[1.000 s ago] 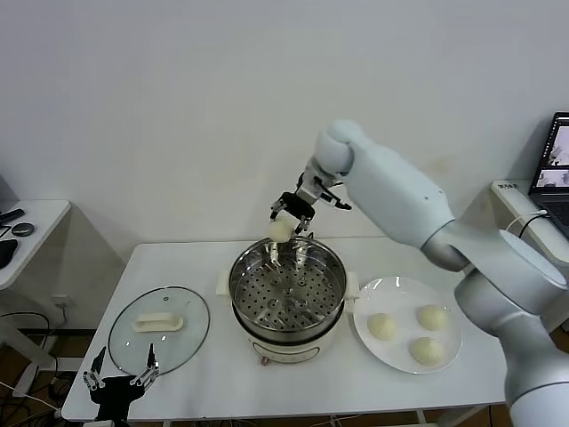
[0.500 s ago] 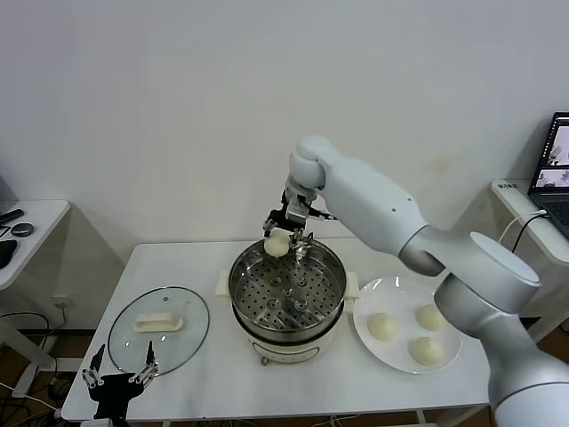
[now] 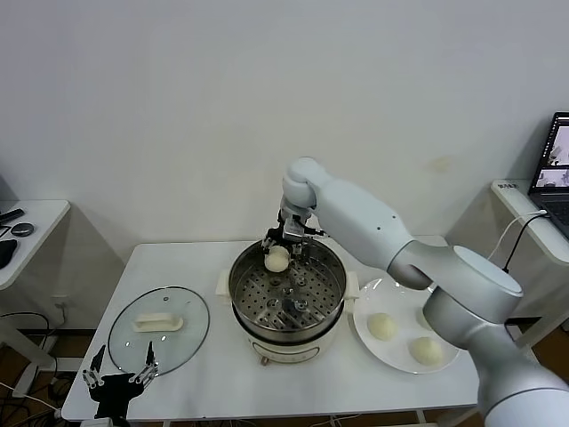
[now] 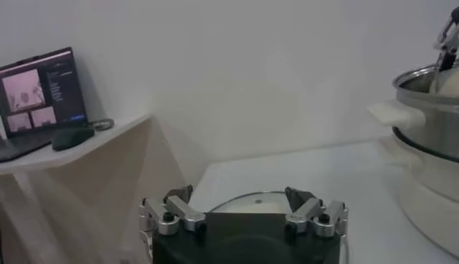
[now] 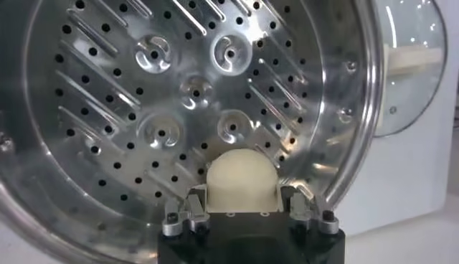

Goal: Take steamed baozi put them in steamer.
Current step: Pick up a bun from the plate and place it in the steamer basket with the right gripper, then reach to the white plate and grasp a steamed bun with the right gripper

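Observation:
My right gripper [image 3: 279, 252] is shut on a cream-white baozi [image 3: 277, 259] and holds it just inside the far rim of the steel steamer [image 3: 329, 307], above its perforated bottom. In the right wrist view the baozi [image 5: 242, 180] sits squeezed between the jaws over the steamer's holed floor [image 5: 129, 86]. Three more baozi [image 3: 382, 326] lie on the white plate [image 3: 366, 294] to the right of the steamer. My left gripper [image 3: 121, 381] is open and parked low at the table's front left corner; it also shows in the left wrist view [image 4: 244, 215].
A glass lid [image 3: 116, 334] with a white handle lies on the table left of the steamer. The steamer [image 4: 430, 129] stands on a white pot base with side handles. A side table is at far left, a laptop at far right.
My right gripper has moved left and down with the baozi, from above the steamer's far rim to just inside it. The left arm has not moved.

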### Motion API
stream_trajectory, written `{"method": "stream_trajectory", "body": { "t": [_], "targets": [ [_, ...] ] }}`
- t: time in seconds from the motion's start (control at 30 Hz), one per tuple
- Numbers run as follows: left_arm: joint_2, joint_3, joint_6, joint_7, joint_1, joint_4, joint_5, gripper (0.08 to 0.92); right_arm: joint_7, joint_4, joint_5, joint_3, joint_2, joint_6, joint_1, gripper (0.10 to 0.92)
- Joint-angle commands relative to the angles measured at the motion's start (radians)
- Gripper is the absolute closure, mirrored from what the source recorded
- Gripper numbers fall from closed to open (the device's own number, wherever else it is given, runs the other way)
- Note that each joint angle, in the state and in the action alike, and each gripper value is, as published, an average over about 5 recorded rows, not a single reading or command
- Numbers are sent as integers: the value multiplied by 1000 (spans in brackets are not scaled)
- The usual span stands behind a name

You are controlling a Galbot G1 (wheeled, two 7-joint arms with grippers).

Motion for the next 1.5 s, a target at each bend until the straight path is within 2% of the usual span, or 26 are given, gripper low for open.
{"method": "stream_trajectory", "body": {
  "t": [0.03,0.23,0.5,0.6,0.83,0.93,1.27,1.5],
  "targets": [
    [0,0,0,1,0,1,-1,177,13,-2,-19,-13,-6,-53,-13,391],
    [2,2,0,1,1,1,0,177,-9,15,55,-37,-35,-113,-1,235],
    [6,7,0,1,-6,9,-1,177,-87,147,314,-43,-139,-281,69,203],
    [6,11,1,3,-7,7,0,177,-108,240,423,-34,-220,-412,118,203],
    [13,8,4,6,-2,5,-2,177,-92,452,656,-23,-500,-894,162,203],
    [18,6,6,7,-2,10,-4,177,-81,474,662,0,-592,-1016,150,203],
    [35,-3,16,15,-5,8,-31,177,-87,585,574,54,-823,-1240,12,203],
    [43,-1,22,14,-3,9,-38,177,-87,664,456,117,-868,-1274,-250,203]
  ]
}}
